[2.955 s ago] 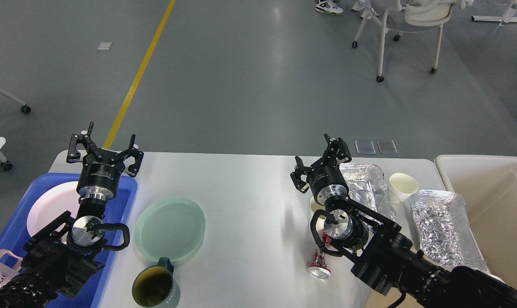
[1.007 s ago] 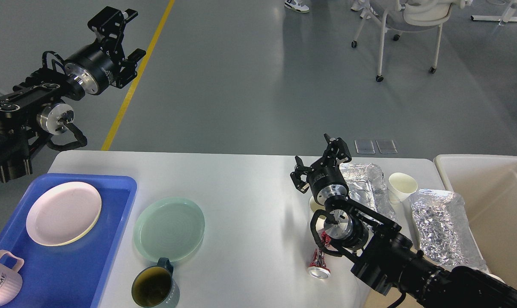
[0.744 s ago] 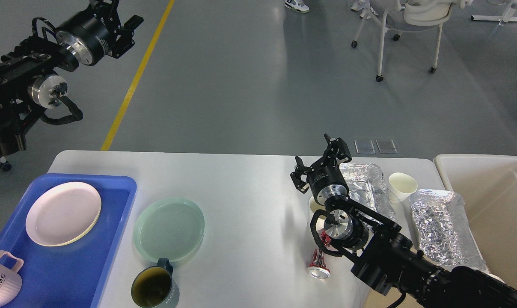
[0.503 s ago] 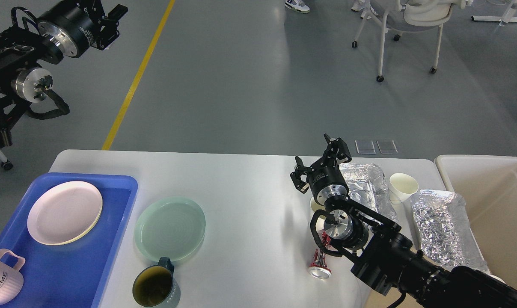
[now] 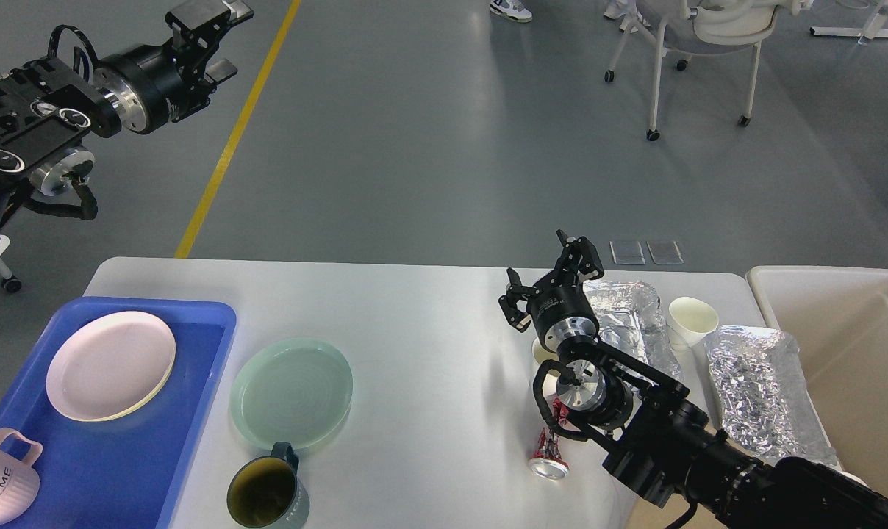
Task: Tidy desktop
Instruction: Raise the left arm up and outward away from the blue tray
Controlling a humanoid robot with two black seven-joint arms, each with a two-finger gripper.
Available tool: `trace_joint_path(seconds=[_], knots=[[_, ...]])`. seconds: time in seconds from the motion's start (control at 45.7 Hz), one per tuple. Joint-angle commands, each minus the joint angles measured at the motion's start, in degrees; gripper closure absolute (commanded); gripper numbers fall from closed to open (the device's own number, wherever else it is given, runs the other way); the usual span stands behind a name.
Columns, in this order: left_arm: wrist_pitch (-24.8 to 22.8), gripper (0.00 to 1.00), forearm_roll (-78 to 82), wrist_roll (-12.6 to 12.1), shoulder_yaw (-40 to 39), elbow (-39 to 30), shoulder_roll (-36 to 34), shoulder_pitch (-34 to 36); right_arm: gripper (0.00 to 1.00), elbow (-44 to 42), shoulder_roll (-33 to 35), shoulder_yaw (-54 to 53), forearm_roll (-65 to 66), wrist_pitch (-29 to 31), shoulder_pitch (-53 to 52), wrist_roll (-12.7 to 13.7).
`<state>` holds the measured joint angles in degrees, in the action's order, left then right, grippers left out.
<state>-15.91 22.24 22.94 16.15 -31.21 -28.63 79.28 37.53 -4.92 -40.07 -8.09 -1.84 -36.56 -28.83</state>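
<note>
Here, left gripper (image 5: 210, 33) raised off the desktop (image 5: 414, 353), spread, empty, right gripper (image 5: 549, 283) spread above it, empty

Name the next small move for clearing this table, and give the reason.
Probably bring the left gripper down toward the green plate. It hangs open and empty, high beyond the table, while that plate lies just beside the blue tray already holding the pink plate.
</note>
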Motion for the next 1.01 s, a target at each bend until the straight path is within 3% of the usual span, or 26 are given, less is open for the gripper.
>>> trace_joint_path(seconds=[0.0,0.306,0.569,0.81,0.985], knots=[[-0.1,0.03,7.6,0.0,6.0,-0.4,2.1,0.2,0.0,0.0,0.0,0.0,0.0,0.0,0.0,0.0],[-0.2,0.03,13.7,0.0,18.0,-3.1,6.7,1.5,0.0,0.2,0.0,0.0,0.0,0.0,0.0,0.0],[-0.2,0.03,12.7,0.1,23.6,-17.7,4.7,9.1,0.0,0.3,0.0,0.0,0.0,0.0,0.0,0.0],[-0.2,0.03,11.0,0.5,41.1,-30.8,5.7,18.4,0.0,0.3,0.0,0.0,0.0,0.0,0.0,0.0],[-0.2,0.03,4.3,0.8,47.7,-32.5,5.6,24.4,0.0,0.3,0.0,0.0,0.0,0.0,0.0,0.0]])
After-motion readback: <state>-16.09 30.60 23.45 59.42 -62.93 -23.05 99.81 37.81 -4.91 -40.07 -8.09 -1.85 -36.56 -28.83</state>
